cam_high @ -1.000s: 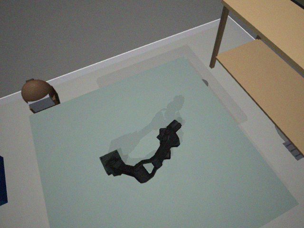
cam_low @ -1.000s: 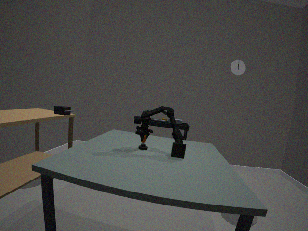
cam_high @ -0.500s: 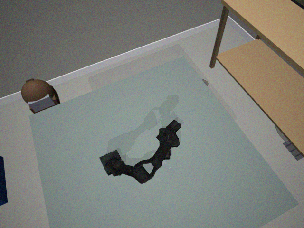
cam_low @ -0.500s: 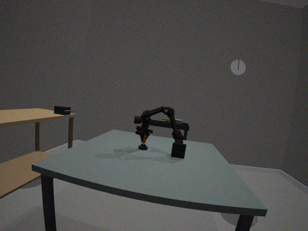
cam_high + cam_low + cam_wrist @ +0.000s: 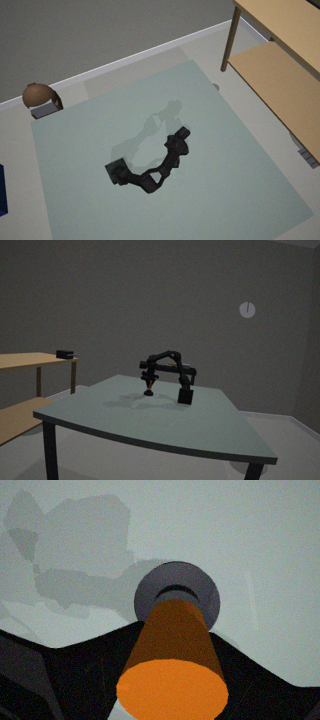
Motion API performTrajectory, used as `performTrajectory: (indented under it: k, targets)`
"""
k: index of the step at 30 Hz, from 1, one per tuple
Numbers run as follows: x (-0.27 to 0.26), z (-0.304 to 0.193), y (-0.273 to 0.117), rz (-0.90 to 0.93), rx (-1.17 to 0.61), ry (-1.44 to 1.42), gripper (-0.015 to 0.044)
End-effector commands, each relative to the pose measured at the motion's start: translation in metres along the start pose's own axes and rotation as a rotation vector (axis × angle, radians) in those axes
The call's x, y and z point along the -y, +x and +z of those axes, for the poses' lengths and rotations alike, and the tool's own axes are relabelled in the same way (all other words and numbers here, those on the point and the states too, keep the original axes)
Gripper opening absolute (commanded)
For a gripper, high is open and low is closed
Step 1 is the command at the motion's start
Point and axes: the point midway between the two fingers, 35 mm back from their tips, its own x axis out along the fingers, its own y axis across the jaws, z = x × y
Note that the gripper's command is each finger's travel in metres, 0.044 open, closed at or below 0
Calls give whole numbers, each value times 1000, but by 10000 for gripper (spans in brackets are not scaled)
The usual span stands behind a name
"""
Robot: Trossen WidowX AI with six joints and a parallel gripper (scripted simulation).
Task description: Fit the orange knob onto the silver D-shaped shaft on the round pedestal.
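The orange knob (image 5: 150, 384) (image 5: 172, 690) is between the fingers of my gripper (image 5: 149, 386) (image 5: 175, 632), which is shut on it. In the exterior view the knob leans slightly. Its lower end is just above the dark round pedestal (image 5: 148, 393) (image 5: 176, 573), with a small pale patch between them that may be the silver shaft. In the wrist view the knob's lower end overlaps the pedestal's middle. The knob's hole, the shaft's flat side and how the two line up are hidden. In the top view the arm hides knob and pedestal.
The arm's square base (image 5: 113, 169) (image 5: 185, 396) stands on the pale green table (image 5: 219, 193) (image 5: 165, 424). A wooden shelf unit (image 5: 281, 77) (image 5: 21, 405) is beside the table. A brown round object (image 5: 38, 95) is beyond the table's edge. The arm casts shadows around the pedestal.
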Motion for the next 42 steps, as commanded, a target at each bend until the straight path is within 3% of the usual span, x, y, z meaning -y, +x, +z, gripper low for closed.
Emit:
performTrajectory:
  k: [1, 10, 17, 42]
  targets:
    - [0, 2, 0, -1, 4, 1, 0]
    - [0, 3, -5, 0, 4, 10, 0]
    - [-2, 5, -6, 0, 4, 211, 0]
    - [0, -1, -2, 0, 3, 210, 0]
